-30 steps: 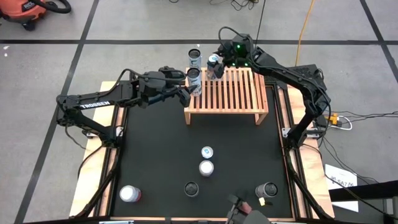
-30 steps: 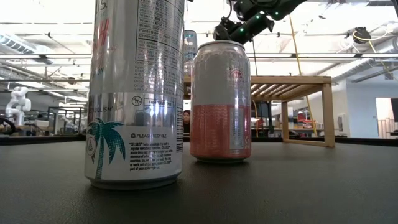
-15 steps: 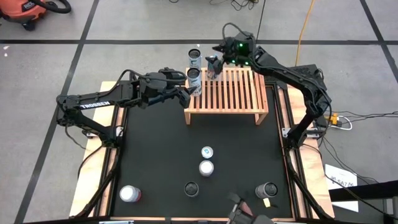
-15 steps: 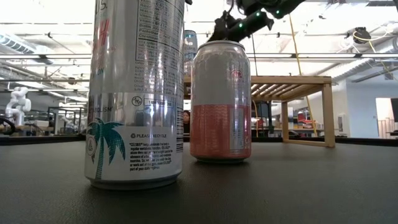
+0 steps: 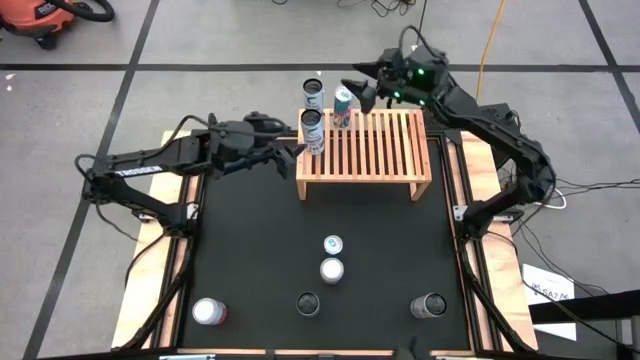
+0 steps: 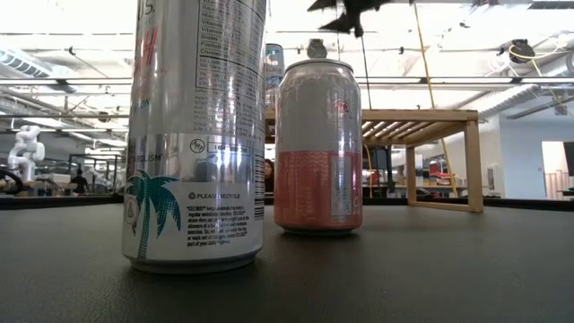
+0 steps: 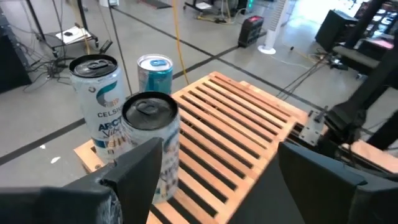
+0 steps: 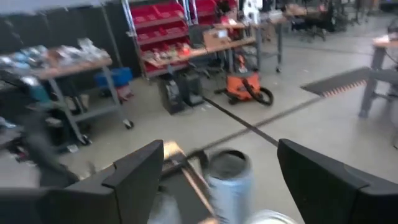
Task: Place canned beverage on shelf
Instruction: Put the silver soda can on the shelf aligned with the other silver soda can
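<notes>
right claw (image 5: 362,92): let go of teal can (image 5: 343,106), backed off, fingers apart
teal can: upright on shelf (image 5: 375,150)
left claw (image 5: 291,152): apart, unchanged

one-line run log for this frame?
shelf: three cans at its left end | right gripper: open, beside teal can | left gripper: open, by shelf
</notes>
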`<state>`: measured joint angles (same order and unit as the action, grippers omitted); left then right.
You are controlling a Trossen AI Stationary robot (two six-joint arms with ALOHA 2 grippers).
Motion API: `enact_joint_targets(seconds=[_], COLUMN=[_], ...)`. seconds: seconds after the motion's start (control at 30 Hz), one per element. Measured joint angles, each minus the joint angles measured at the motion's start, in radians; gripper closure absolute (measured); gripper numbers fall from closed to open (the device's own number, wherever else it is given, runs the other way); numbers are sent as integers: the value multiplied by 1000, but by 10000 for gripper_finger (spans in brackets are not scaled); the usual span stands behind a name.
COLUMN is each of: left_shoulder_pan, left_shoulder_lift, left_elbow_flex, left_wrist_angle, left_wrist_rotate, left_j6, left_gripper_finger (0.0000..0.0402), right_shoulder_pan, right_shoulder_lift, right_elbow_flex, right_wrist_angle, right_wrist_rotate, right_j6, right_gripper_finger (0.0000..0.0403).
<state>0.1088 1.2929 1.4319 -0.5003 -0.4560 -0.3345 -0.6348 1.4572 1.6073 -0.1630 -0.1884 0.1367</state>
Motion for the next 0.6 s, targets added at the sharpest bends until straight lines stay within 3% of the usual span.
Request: enact_joint_targets(seconds=[0.23, 0.6], left_shoulder_pan=[-113, -237], left_shoulder_lift=[-44, -32], left_elbow_flex=[0, -1], left_wrist_angle=[-77, -134], left_wrist_rotate=[-75, -83], left_j6=[0, 89], left_gripper_finger=[84, 84], right_shoulder_pan=[187, 501], right_shoulder_lift=[-99, -120], right_elbow_flex=[0, 0], right_wrist_angle=[-136, -431], right_wrist_rotate=[214, 525], right_j6=[34, 210], right_gripper_finger=[99, 99])
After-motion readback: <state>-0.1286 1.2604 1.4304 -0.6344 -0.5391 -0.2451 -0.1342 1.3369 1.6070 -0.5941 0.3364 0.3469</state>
